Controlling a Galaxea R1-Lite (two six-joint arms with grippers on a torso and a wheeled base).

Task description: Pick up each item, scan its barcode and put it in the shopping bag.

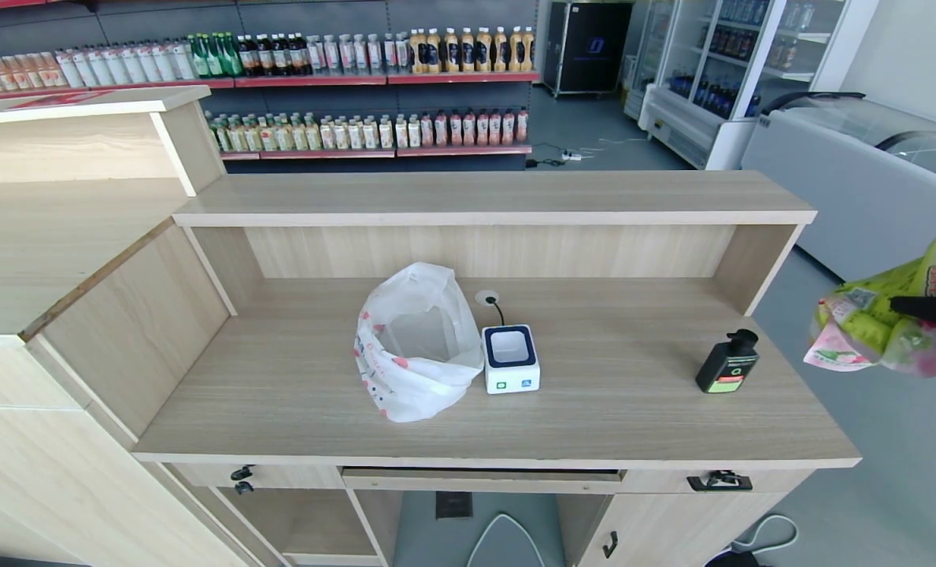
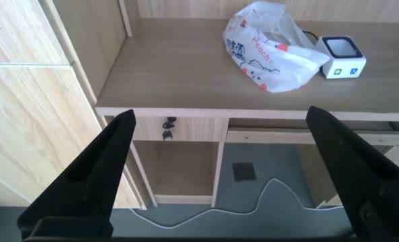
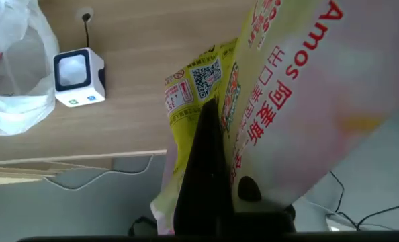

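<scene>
The snack packet [image 1: 881,327], yellow-green with pink patches and a printed code square on its label, is what I have in hand. It hangs in the air off the right end of the table [image 1: 609,417], clear of the tabletop, gripped by the right gripper [image 1: 908,305], whose jaws are clamped on it. In the right wrist view the packet [image 3: 287,101] runs diagonally across the picture, with one black finger [image 3: 206,168] pressed along its crumpled face just below the code square.

On the table, the white scanner [image 1: 510,358] with a dark-rimmed window on top sits near the middle, a cable running from behind it to a round port in the tabletop. The shopping bag [image 1: 412,354], white plastic with red print, stands touching the scanner's left side, its mouth open and facing up. Both are well apart from the packet. Toward the right end of the table stands a black pump bottle [image 1: 727,364] with a green label, upright and on its own.

The left gripper [image 2: 221,114] is in front of the table's left front edge, jaws spread wide with nothing between them. From its wrist camera I look down across the tabletop at the shopping bag [image 2: 267,47] and scanner [image 2: 342,56].

Behind the table, store shelves [image 1: 357,79] carry rows of drink bottles, and glass-topped freezers [image 1: 853,157] stand to the right.
</scene>
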